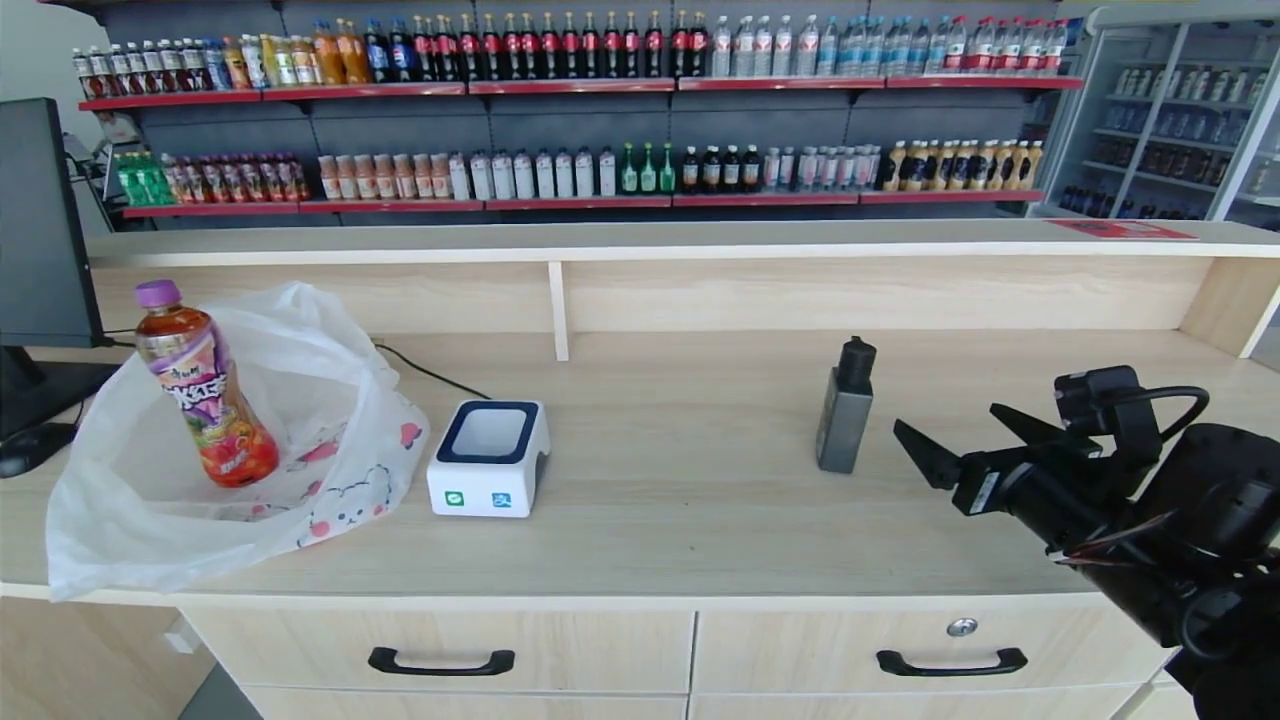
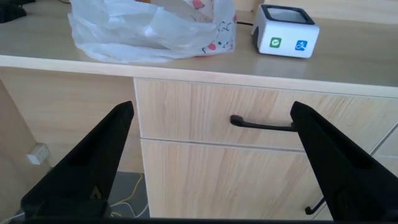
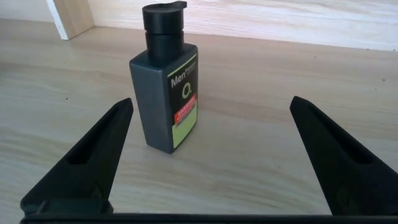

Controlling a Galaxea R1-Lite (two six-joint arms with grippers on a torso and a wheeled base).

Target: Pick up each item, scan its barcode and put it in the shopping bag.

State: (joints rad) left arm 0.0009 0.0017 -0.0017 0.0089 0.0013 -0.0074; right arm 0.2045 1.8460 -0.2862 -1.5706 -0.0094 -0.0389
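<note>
A dark grey bottle (image 1: 845,410) with a black cap stands upright on the wooden counter (image 1: 700,480), right of centre. My right gripper (image 1: 960,440) hovers open just to its right; in the right wrist view the grey bottle (image 3: 165,84) stands ahead of the spread fingers (image 3: 87,165), off to one side of the gap. A white barcode scanner (image 1: 490,457) sits mid-counter. A translucent shopping bag (image 1: 330,440) lies at the left with an orange drink bottle (image 1: 205,385) inside. My left gripper (image 2: 211,162) is open in front of the counter, facing the drawers, with the bag (image 2: 149,28) and scanner (image 2: 287,31) beyond.
A black monitor (image 1: 40,230) and a mouse (image 1: 30,445) stand at the counter's far left. A raised shelf ledge (image 1: 650,245) runs along the back. A cable (image 1: 430,372) trails behind the scanner. Drawers with black handles (image 1: 440,662) are below. Stocked shelves line the wall.
</note>
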